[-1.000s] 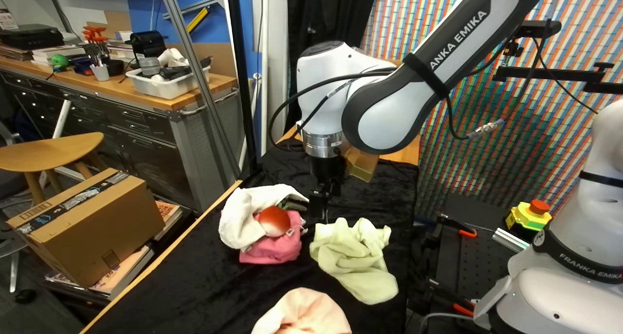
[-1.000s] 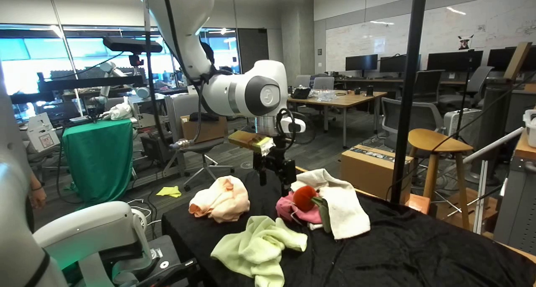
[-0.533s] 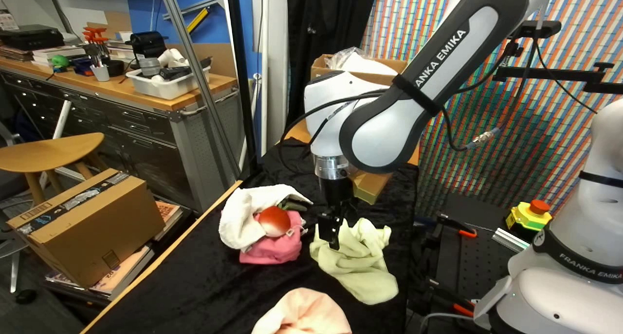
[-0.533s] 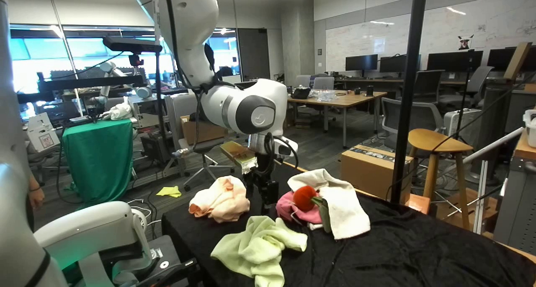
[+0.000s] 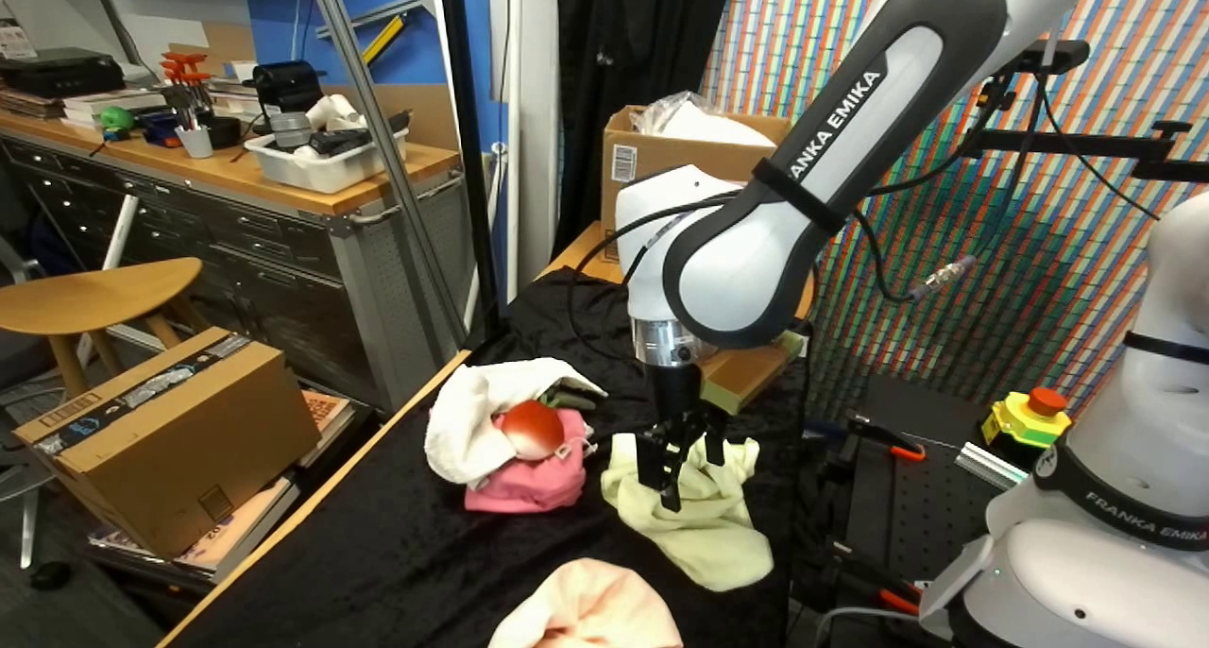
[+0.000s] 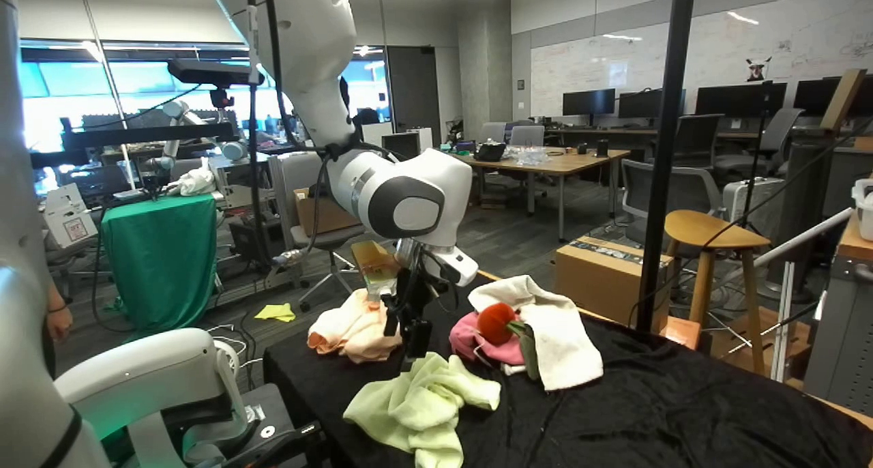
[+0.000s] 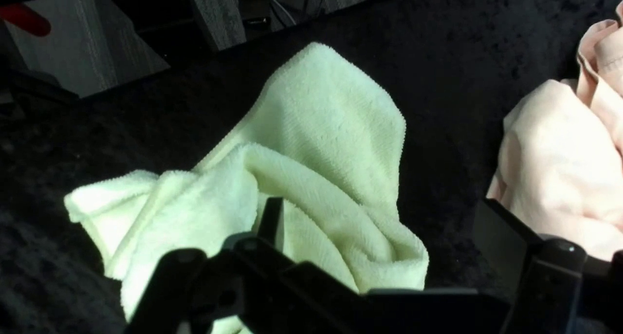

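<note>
My gripper (image 5: 692, 478) is open, its fingers wide apart with nothing gripped between them. It hangs low over the light green cloth (image 5: 718, 544), a crumpled heap that fills the middle of the wrist view (image 7: 336, 120). One fingertip appears against the cloth's folds, the other over bare black fabric near the peach cloth (image 7: 559, 168); whether the cloth is touched I cannot tell. To the side in both exterior views lies a round red toy (image 6: 496, 323) with a green stem, on a pink cloth (image 5: 534, 483) and beside a white cloth (image 6: 563, 345).
Black fabric (image 5: 378, 554) covers the table under the cloths. A yellow-brown block (image 5: 746, 374) sticks out from my wrist. Beyond the table's edge are another Franka arm (image 5: 1105, 554) and a red-topped stop button (image 5: 1030, 417). A black post (image 6: 661, 147) rises behind the table.
My gripper has come down and moved away from the red toy toward the light green cloth, tilting a little. The jaws have stayed open. Cloths and toy lie where they were.
</note>
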`<control>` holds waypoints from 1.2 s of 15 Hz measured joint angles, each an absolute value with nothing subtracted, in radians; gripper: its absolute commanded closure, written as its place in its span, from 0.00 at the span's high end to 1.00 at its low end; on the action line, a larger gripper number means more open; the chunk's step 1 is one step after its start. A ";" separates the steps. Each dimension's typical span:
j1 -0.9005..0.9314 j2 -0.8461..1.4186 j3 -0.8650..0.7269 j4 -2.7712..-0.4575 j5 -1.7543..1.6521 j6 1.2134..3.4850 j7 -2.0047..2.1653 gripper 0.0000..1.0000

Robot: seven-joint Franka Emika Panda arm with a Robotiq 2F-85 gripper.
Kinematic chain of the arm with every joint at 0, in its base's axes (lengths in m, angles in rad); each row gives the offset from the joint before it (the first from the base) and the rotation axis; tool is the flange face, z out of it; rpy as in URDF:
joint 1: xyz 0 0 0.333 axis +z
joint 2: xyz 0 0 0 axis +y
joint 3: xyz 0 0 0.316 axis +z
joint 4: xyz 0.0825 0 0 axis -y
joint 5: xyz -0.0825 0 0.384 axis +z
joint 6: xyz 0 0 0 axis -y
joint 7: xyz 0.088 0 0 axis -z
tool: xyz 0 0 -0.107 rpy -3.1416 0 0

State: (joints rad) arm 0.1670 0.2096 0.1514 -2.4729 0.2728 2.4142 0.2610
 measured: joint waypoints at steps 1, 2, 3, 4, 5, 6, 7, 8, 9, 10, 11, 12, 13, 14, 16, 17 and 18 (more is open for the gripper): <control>0.166 0.212 0.151 -2.481 0.275 2.414 0.258 1.00; 0.165 0.215 0.150 -2.490 0.275 2.414 0.256 1.00; 0.165 0.221 0.147 -2.499 0.272 2.415 0.252 1.00; 0.165 0.227 0.143 -2.508 0.259 2.419 0.251 1.00; 0.165 0.235 0.138 -2.517 0.232 2.430 0.251 1.00; 0.165 0.245 0.131 -2.526 0.192 2.447 0.251 1.00; 0.166 0.257 0.121 -2.535 0.146 2.472 0.253 1.00; 0.167 0.270 0.108 -2.543 0.096 2.504 0.255 1.00; 0.170 0.282 0.093 -2.550 0.046 2.542 0.259 1.00; 0.173 0.295 0.076 -2.556 -0.007 2.586 0.268 1.00; 0.179 0.305 0.056 -2.562 -0.058 2.633 0.280 1.00; 0.185 0.313 0.036 -2.567 -0.102 2.680 0.294 1.00; 0.192 0.320 0.017 -2.573 -0.138 2.726 0.305 1.00; 0.200 0.324 -0.004 -2.577 -0.166 2.768 0.315 0.90; 0.215 0.328 -0.039 -2.583 -0.198 2.833 0.328 0.68; 0.220 0.330 -0.051 -2.586 -0.199 2.858 0.328 0.58; 0.223 0.331 -0.058 -2.588 -0.199 2.876 0.328 0.51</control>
